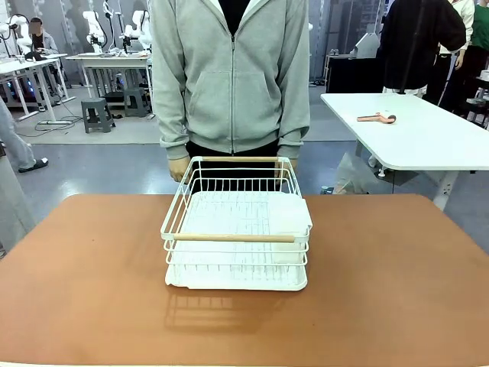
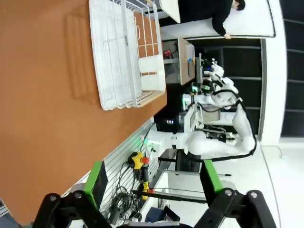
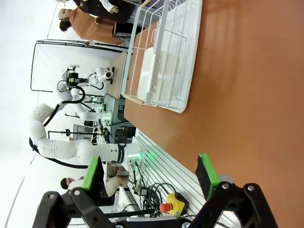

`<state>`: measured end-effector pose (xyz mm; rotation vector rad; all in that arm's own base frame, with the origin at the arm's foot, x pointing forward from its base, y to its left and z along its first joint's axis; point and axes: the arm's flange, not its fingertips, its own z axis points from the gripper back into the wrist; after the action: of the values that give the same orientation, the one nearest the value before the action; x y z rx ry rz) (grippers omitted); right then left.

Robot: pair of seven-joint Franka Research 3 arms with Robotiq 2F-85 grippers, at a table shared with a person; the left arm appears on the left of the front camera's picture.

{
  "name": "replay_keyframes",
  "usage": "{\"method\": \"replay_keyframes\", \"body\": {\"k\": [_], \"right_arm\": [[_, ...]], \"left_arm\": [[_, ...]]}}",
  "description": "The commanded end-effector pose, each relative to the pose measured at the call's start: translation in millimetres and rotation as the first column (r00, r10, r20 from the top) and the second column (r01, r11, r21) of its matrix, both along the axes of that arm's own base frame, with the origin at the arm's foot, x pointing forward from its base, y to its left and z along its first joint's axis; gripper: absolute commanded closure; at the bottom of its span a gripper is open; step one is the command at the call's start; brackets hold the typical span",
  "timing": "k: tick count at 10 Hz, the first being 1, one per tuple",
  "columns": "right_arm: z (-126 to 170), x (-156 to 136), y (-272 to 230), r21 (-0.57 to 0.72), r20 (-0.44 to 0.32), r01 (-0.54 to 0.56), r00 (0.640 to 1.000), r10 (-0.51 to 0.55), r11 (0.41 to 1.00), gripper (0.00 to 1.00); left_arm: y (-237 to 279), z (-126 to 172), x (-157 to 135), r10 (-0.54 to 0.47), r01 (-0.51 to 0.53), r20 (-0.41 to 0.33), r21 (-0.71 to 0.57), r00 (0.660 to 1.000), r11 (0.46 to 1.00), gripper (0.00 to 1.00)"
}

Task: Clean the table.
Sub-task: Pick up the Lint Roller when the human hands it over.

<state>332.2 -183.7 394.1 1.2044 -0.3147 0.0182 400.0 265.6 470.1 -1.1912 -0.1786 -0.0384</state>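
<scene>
The left gripper [image 2: 153, 178] has its claw spread wide. The green pads [image 2: 97, 176] stand well apart with nothing between them, and it hangs off the near edge of the table [image 1: 92, 267], touching nothing.

The table is the broad terracotta top that takes up the lower half of the front view. Its left side is bare and smooth. A white wire dish rack [image 1: 237, 281] stands upright on a white base at the middle of the table, slightly toward the far edge. One wooden handle [image 1: 233, 238] crosses its near rim and a second crosses its far rim.

A person in a grey zip hoodie [image 1: 229, 76] stands at the far side, directly behind the rack. One hand [image 1: 179, 168] hangs just beside the rack's far left corner.

A white piece [image 1: 290, 214] lies in the right part of the rack, against the right wall. It may be a folded cloth or a plastic insert, and the views are not sharp enough to say which.

The table is also bare to the right of the rack. Farther right and beyond it, a white-topped table [image 1: 428, 138] carries a small pinkish object [image 1: 377, 118].

The right gripper [image 3: 149, 175] is also splayed fully open. Its pads are parted and hold nothing, and it hangs off the table's near edge, well apart from the rack.
</scene>
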Motion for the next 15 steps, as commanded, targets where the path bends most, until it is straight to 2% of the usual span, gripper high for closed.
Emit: {"method": "replay_keyframes", "body": {"k": [1, 2, 3, 15], "right_arm": [[0.0, 1.3, 5.2, -0.003, 0.032, 0.028, 0.999, -0.028, 1.0, 0.0], [-2.5, 2.2, 6.9, 0.003, 0.045, 0.006, 0.999, -0.006, 1.0, 0.0], [-2.0, 2.1, 1.2, -0.003, -0.004, 0.009, 1.0, -0.009, 1.0, 0.0], [-2.0, 2.1, 1.2, -0.003, -0.004, 0.009, 1.0, -0.009, 1.0, 0.0]], "left_arm": [[-0.2, 17.8, 6.7, 0.018, -0.018, 0.026, 0.009, 1.0, 1.0, 0.0], [-5.9, 17.1, 9.5, 0.025, -0.025, 0.013, 0.027, 1.0, 0.999, 0.0], [4.4, 5.9, 2.7, 0.01, -0.01, 0.011, 0.009, 1.0, 1.0, 0.0], [4.4, 5.9, 2.7, 0.01, -0.01, 0.011, 0.009, 1.0, 1.0, 0.0]]}}
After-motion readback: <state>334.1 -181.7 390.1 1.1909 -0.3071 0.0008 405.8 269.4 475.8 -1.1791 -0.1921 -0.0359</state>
